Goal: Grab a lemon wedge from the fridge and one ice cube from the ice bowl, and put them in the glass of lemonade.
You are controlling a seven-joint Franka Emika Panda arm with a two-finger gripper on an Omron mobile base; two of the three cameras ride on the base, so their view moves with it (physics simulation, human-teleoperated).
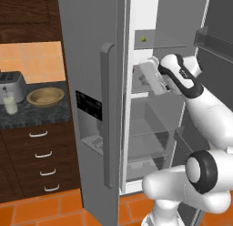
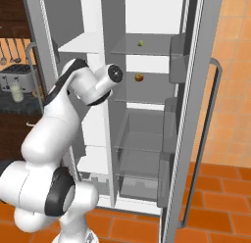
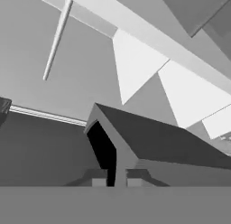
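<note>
The fridge (image 2: 147, 119) holds the wedge (image 2: 140, 43) at 12 o'clock above a red fruit (image 2: 139, 77); the gripper (image 3: 113, 182) is nearly closed, holding nothing.

Fridge (image 1: 93, 74): matt light-grey outer skin, metal-like; handle (image 1: 108, 115) same smooth grey. Interior walls plain white, shelves (image 2: 142, 52) clear and glassy. Dispenser panel (image 1: 88, 105) looked black, slightly glossy. Ice bowl (image 1: 45, 96): tan wood, smooth. Counter (image 1: 32, 113): dark speckled stone. Toaster (image 1: 11, 86): brushed silver metal. Cabinets (image 1: 38, 156) were dark wood grain; floor (image 1: 41, 211) matt orange tile.
</note>
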